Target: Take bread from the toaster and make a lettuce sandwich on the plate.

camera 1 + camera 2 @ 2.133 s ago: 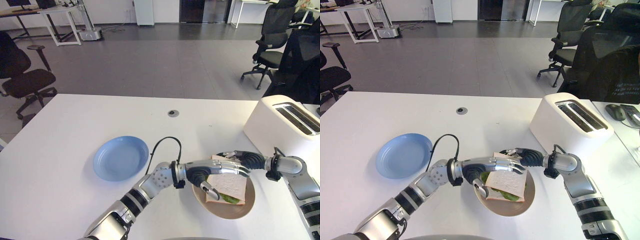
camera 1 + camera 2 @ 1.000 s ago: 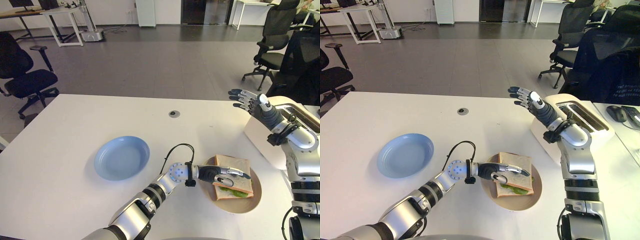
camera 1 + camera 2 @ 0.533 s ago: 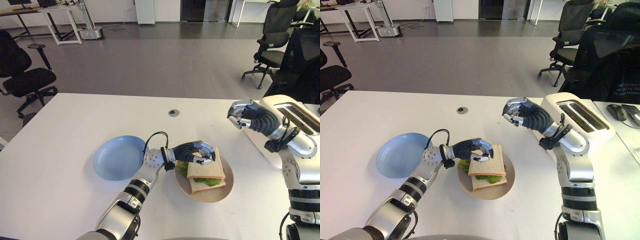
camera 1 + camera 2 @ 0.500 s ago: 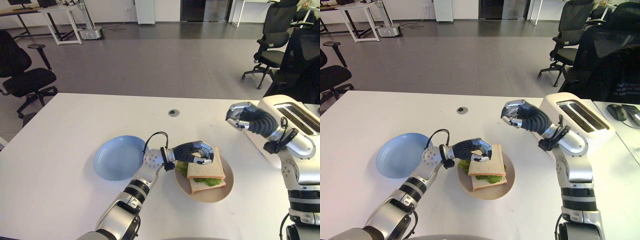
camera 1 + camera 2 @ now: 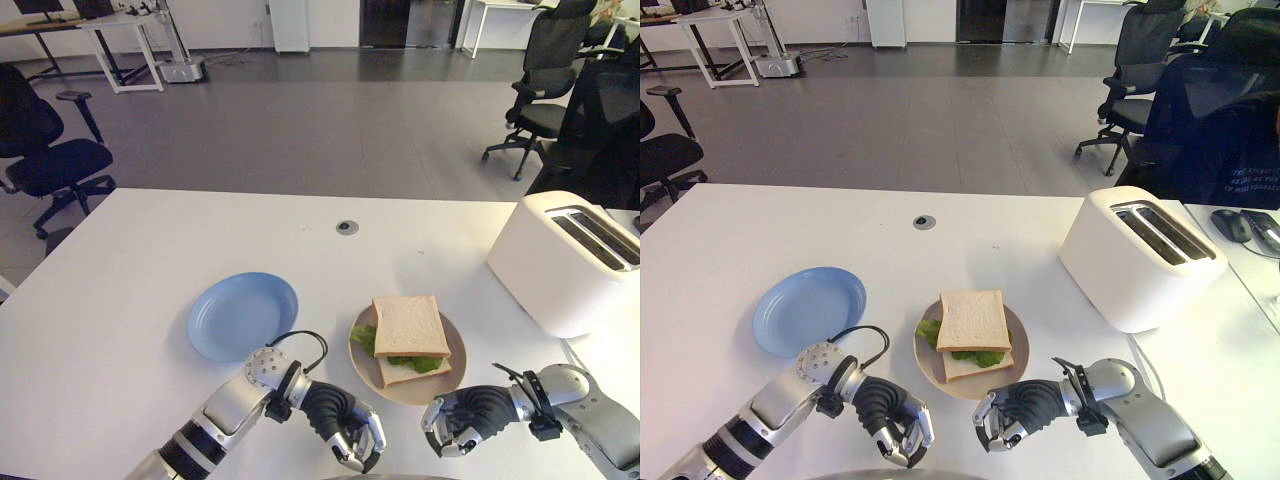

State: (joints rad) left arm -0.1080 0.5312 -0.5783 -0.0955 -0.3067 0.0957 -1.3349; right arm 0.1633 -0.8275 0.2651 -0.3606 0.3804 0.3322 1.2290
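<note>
- Open-plan office, by the look.
- Black swivel chair (image 5: 45, 160) on the left, more chairs (image 5: 1137, 60) far right.
- White desks (image 5: 115, 35) along the back; bare grey floor (image 5: 300, 130).
- Cable port (image 5: 347, 227) set in the white table (image 5: 120, 300); computer mouse (image 5: 1231, 224) on the neighbouring desk (image 5: 1260, 262).

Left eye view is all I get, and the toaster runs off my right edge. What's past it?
Observer: A dark computer mouse lies just beyond the toaster, on the white surface to its right.
Operator: Touching the toaster?
Observer: No, apart. A strip of bare white surface shows between them.
Operator: Far ends of the slots?
Observer: Both slots show at full length in the right eye view, and nothing sticks up from either.
</note>
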